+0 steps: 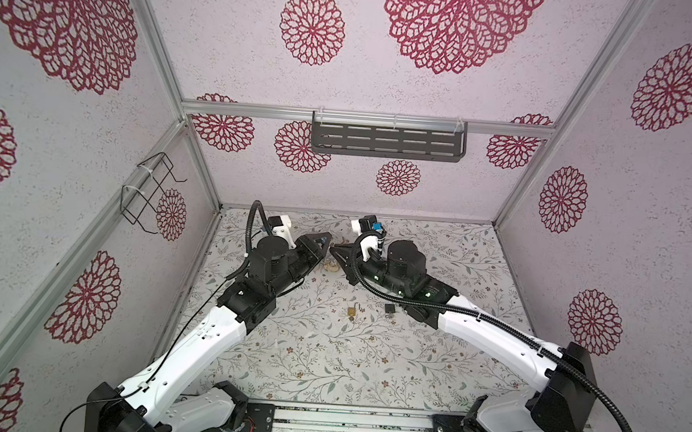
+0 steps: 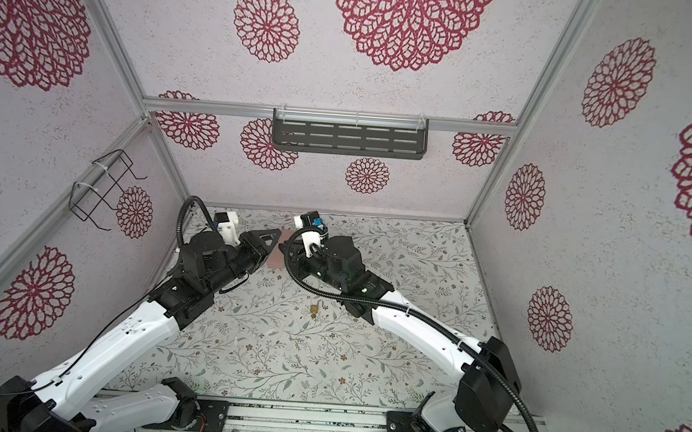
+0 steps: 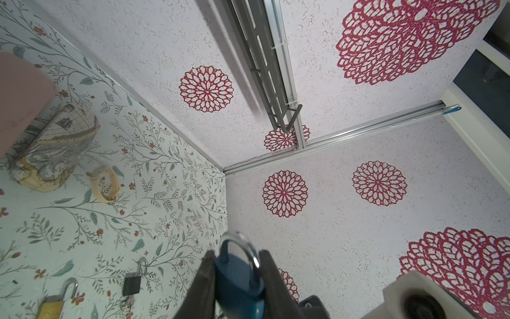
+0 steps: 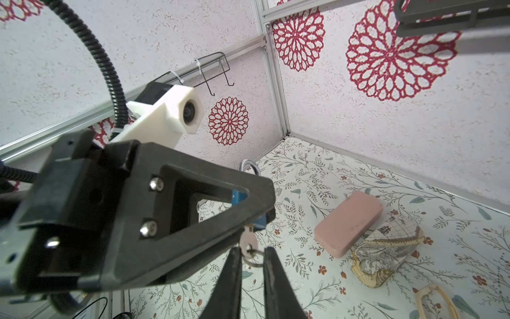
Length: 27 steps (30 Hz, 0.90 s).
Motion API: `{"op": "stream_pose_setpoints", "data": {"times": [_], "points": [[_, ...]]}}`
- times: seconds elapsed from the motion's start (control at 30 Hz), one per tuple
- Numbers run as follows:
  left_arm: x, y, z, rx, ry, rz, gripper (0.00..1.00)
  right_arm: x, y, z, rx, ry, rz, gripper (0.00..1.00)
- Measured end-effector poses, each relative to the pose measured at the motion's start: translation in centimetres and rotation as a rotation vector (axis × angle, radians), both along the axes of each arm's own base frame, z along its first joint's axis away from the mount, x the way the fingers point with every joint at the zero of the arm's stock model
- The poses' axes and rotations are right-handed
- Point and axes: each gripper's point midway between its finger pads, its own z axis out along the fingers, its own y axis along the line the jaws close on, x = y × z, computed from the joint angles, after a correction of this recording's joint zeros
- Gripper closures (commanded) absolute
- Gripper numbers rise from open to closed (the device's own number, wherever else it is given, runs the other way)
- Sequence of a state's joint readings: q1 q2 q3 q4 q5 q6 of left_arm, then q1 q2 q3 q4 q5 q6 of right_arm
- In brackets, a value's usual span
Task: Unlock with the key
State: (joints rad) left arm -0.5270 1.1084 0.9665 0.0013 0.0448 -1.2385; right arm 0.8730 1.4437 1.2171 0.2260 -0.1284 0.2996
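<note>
The blue padlock (image 3: 234,279) is held up off the worktop (image 1: 366,372), near the middle of its far edge, clenched in the left pincer (image 3: 237,254). Its key (image 4: 247,243) already sits in the keyhole, sticking out of the body. The right pincer (image 4: 249,252) brackets the key's head closely; whether it grips yet cannot be told. The shackle looks closed, so the turn itself seems still to do.

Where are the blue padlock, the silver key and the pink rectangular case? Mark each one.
Blue padlock (image 3: 237,281): left wrist view, on its blue body.
Silver key (image 4: 246,243): right wrist view, on its round head.
Pink rectangular case (image 4: 349,225): right wrist view, on its flat top.
</note>
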Motion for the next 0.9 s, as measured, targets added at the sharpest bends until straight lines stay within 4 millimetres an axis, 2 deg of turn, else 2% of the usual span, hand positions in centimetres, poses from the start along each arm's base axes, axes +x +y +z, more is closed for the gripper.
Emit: {"op": "stream_pose_setpoints", "data": {"times": [0.27, 0.37, 0.57, 0.73, 0.8, 0.9], "points": [[-0.4, -0.6, 0.5, -0.022, 0.007, -0.035, 1.00, 0.2, 0.1, -0.4, -0.016, -0.009, -0.004, 0.93], [-0.6, -0.9, 1.1, -0.036, 0.000, -0.047, 1.00, 0.4, 0.0, -0.5, -0.021, -0.012, -0.012, 0.93], [-0.6, -0.8, 1.0, -0.028, 0.001, -0.042, 1.00, 0.1, -0.1, -0.2, -0.012, -0.028, -0.006, 0.91], [-0.4, -0.5, 0.9, 0.027, -0.031, -0.033, 1.00, -1.0, -1.5, -0.7, 0.006, 0.002, 0.016, 0.81], [-0.3, -0.6, 1.4, 0.026, -0.079, -0.048, 1.00, -1.3, -2.4, -0.1, 0.065, 0.039, 0.032, 0.75], [-0.5, -1.3, 1.5, 0.033, -0.134, -0.097, 1.00, -0.8, -4.3, 1.4, 0.207, 0.097, 0.050, 0.73]]}}
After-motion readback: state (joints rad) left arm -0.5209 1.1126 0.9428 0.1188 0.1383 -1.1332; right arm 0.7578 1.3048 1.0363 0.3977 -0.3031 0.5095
